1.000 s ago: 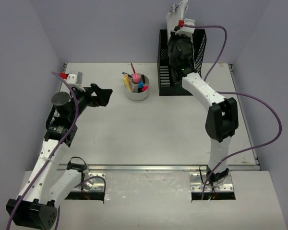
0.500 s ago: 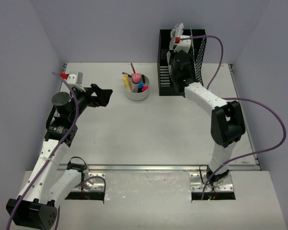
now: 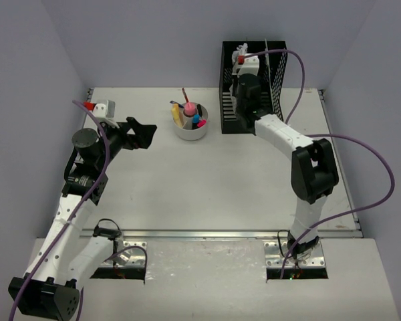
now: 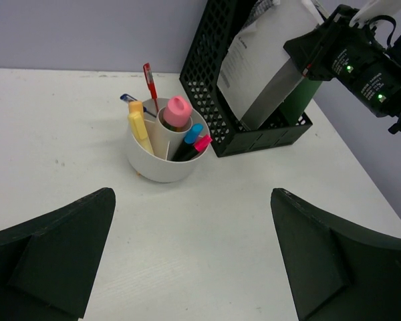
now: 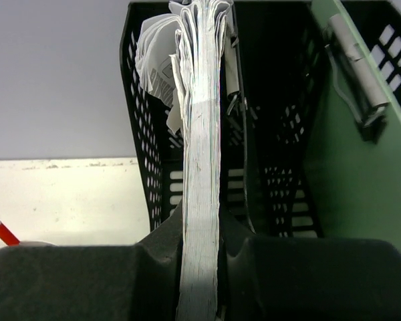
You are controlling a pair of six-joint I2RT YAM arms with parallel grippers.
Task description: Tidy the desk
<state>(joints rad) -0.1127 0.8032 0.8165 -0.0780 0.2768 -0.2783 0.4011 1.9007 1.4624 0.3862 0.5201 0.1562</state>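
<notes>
The white desk (image 3: pixel 220 180) lies under both arms. My right gripper (image 3: pixel 244 79) is shut on a thick stack of paper (image 5: pixel 200 167) and holds it upright in the left slot of the black mesh file rack (image 3: pixel 279 73) at the back right. The right wrist view shows the pads pressed on both sides of the stack, with my gripper (image 5: pixel 202 231) at its near edge. The stack also shows in the left wrist view (image 4: pixel 267 60), leaning in the rack (image 4: pixel 210 100). My left gripper (image 3: pixel 142 134) is open and empty above the desk's left side; in its wrist view (image 4: pixel 192 194) the jaws stand wide apart.
A round white cup (image 3: pixel 190 122) with pens, highlighters and a pink-topped item stands left of the rack; it also shows in the left wrist view (image 4: pixel 162 157). A green clipboard (image 5: pixel 361 147) stands in the rack's right slot. A silver rail (image 3: pixel 207 234) runs along the near edge.
My right gripper has come down with the paper stack into the rack. The left arm has not moved.
</notes>
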